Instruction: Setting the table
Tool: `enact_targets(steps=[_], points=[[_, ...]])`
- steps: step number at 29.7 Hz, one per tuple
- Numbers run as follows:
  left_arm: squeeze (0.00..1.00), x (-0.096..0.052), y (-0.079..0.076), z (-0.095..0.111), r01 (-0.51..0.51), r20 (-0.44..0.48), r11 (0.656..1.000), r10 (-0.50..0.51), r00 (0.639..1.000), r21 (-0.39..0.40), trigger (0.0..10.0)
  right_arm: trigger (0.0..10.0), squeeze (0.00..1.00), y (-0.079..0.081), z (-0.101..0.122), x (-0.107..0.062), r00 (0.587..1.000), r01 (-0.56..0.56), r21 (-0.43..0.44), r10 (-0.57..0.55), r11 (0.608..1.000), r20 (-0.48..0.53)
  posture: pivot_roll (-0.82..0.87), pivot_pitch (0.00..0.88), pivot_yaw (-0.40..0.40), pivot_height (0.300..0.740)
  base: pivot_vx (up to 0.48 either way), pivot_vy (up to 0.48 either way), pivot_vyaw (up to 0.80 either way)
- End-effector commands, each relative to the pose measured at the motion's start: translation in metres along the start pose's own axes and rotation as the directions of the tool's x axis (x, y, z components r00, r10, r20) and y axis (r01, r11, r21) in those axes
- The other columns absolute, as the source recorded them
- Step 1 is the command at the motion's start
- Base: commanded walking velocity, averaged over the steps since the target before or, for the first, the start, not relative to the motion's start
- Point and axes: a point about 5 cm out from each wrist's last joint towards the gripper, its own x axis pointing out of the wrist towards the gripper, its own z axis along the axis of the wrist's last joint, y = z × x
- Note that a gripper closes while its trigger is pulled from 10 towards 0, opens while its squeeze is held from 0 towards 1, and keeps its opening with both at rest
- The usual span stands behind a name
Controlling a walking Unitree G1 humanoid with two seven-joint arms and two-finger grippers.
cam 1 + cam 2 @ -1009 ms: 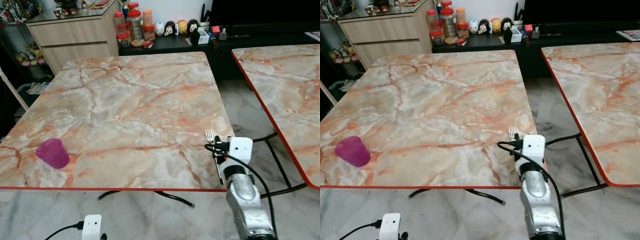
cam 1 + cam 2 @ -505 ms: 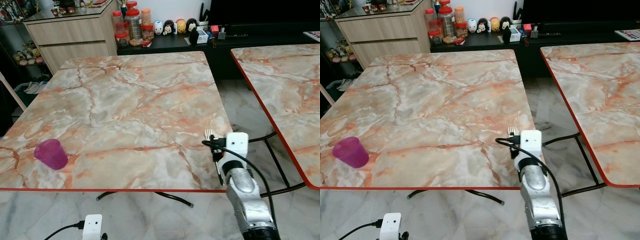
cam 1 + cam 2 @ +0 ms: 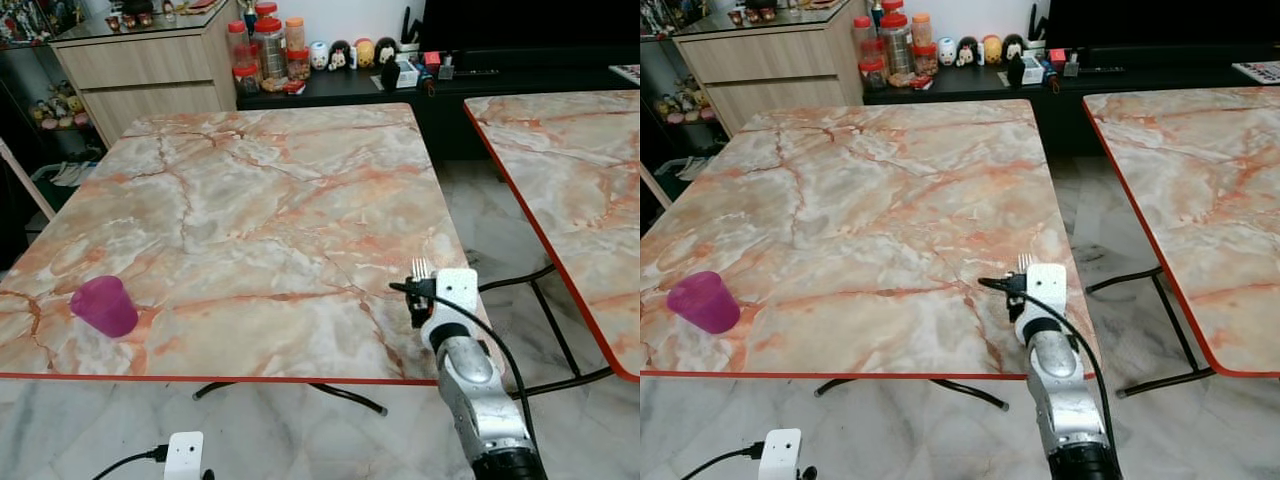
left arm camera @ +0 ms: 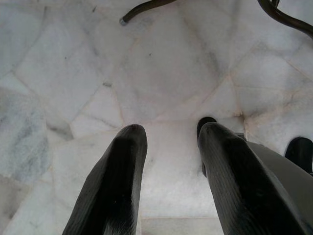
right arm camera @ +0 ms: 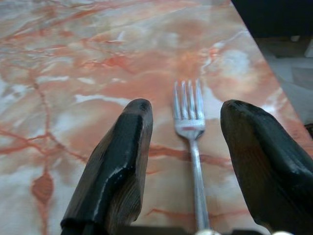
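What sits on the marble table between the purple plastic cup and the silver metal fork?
Nothing: the eye views show bare marble table between the purple plastic cup and the silver metal fork.

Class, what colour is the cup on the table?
Purple-pink cup, clearest in the left eye view.

Home living-dining room, marble-look tables (image 3: 270, 200), wooden sideboard (image 3: 150, 70), toy figurines (image 3: 350, 53)
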Motion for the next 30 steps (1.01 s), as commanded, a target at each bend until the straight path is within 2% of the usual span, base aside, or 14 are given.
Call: enact_targets(steps=[1,7,12,19,30], points=[[0.00,-0.001,0.002,-0.003,-0.012,-0.013,1.000,0.012,1.000,-0.019,10.0,10.0,0.00,-0.004,-0.001,0.004,1.000,0.019,-0.010,-0.019,1.000,-0.021,0.00,0.039,0.058,0.740,0.000,0.000,0.00],[0.00,0.000,-0.001,-0.001,-0.006,-0.007,1.000,0.006,1.000,-0.020,10.0,10.0,0.00,-0.013,-0.011,0.011,0.995,0.042,-0.022,-0.044,0.999,-0.094,0.00,0.046,0.058,0.740,0.000,0.000,0.00],[0.00,0.000,0.001,-0.001,-0.012,-0.007,1.000,0.012,1.000,-0.024,10.0,10.0,0.00,-0.012,-0.014,0.013,0.993,0.030,-0.006,-0.031,1.000,-0.114,0.01,0.044,0.058,0.740,0.000,0.000,0.00],[0.00,0.000,0.003,-0.001,-0.020,-0.002,1.000,0.020,1.000,-0.024,10.0,10.0,0.00,-0.003,-0.007,0.017,0.997,0.000,0.017,0.001,1.000,-0.076,0.01,0.035,0.057,0.740,0.000,0.000,0.00],[0.00,0.000,0.002,0.001,-0.009,0.007,1.000,0.009,1.000,-0.024,10.0,10.0,0.00,0.001,-0.004,0.017,0.998,-0.010,0.012,0.011,1.000,-0.067,0.01,0.028,0.059,0.740,0.000,0.000,0.00]])
